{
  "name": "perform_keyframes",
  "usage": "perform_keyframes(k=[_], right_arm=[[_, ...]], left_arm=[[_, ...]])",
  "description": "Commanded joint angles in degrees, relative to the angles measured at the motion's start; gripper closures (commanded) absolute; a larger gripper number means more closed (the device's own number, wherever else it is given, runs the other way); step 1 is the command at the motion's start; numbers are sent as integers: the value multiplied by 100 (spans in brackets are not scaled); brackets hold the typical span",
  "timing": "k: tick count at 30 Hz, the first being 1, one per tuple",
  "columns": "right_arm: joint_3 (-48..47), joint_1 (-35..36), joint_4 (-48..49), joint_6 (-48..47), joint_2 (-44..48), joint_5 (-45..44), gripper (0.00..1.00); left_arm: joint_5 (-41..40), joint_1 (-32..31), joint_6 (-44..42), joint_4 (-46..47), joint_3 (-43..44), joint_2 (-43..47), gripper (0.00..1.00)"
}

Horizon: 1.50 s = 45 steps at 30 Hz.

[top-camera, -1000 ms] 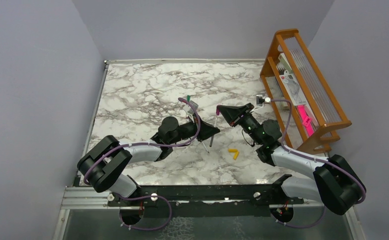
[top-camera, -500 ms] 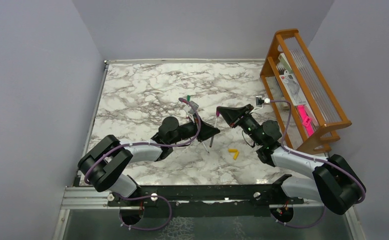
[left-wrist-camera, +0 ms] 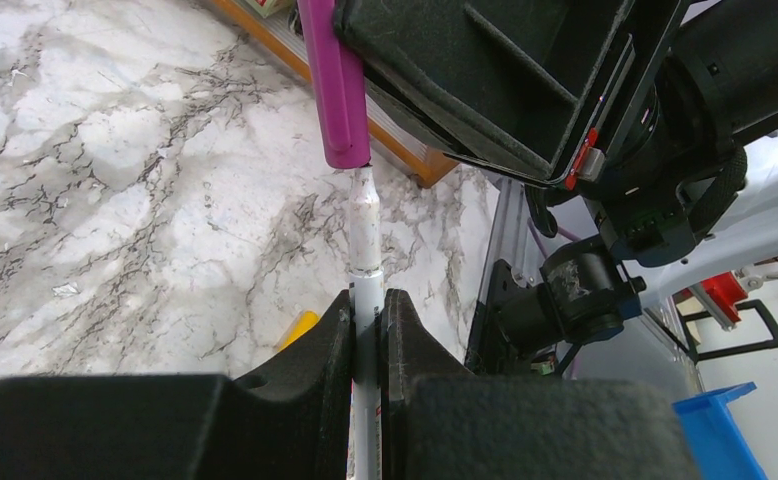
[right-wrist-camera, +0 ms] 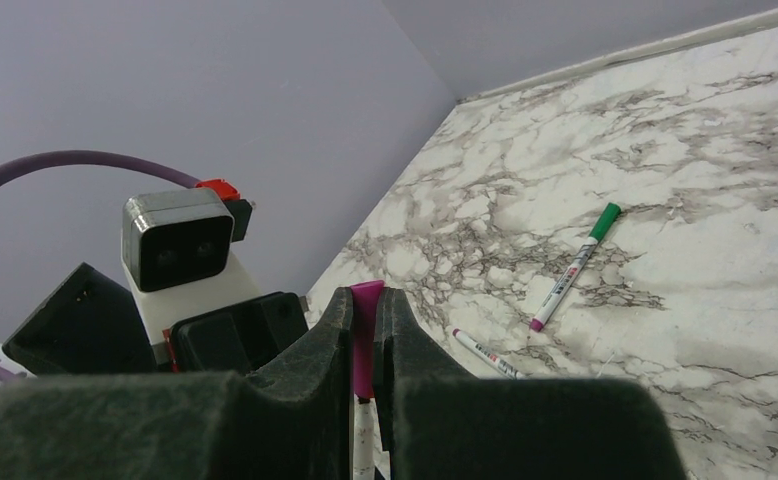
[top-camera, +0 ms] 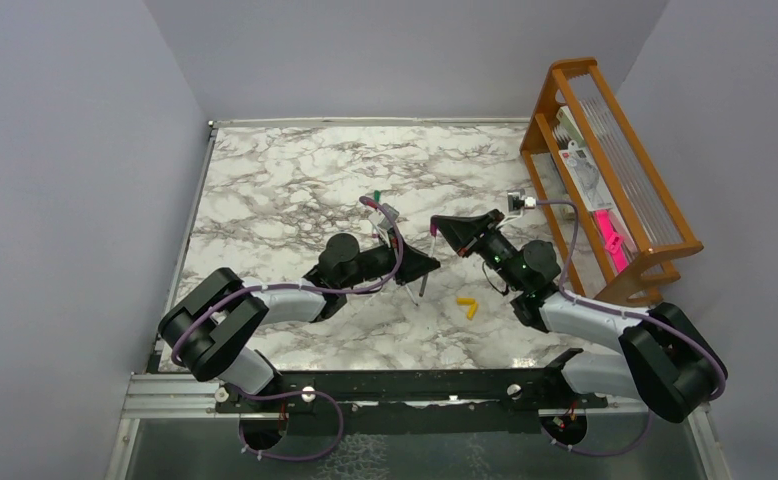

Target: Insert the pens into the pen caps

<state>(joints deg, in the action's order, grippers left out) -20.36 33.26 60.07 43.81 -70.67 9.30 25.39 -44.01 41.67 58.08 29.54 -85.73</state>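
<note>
A white pen [left-wrist-camera: 365, 245] stands upright with my left gripper [left-wrist-camera: 367, 305] shut on its barrel. Its grey tip meets the mouth of the magenta pen cap [left-wrist-camera: 333, 85], which my right gripper [right-wrist-camera: 365, 312] is shut on from above. In the right wrist view the cap [right-wrist-camera: 366, 330] shows between the fingers, the pen's white barrel just below it. From above, the two grippers [top-camera: 427, 268] [top-camera: 439, 226] meet at mid table over the pen [top-camera: 424, 284]. Two yellow-orange caps [top-camera: 467, 306] lie close by on the right.
A green-capped pen [right-wrist-camera: 577, 262] and another pen [right-wrist-camera: 485, 353] lie on the marble table [top-camera: 285, 180] behind the grippers. A wooden rack [top-camera: 605, 170] holding packets stands at the right edge. Grey walls close in the left, back and right sides.
My right gripper has shifted slightly left and down with the magenta cap, closer over the pen tip. The left arm has hardly moved.
</note>
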Motion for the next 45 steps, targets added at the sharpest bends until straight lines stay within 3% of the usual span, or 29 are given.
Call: perform_keyframes(k=[1,19,27,39,45], right_arm=[[138,-6,45,11,114,169,99],[384,-8,-230,-25,491,-104,99],[614,-7,122,-150,346,64,99],[661,-3,-648,-455,682,640,99],[844,-3,-579,-454,621,885,99]], left_arm=[[-215,-38,-14,259,44,140,100],[-448,-38,117,379,493,-1,100],[-624,-35,230,572,622,106,100],[-440,15,84,542,1018,254,100],[-381,37,52,494,1209,347,100]])
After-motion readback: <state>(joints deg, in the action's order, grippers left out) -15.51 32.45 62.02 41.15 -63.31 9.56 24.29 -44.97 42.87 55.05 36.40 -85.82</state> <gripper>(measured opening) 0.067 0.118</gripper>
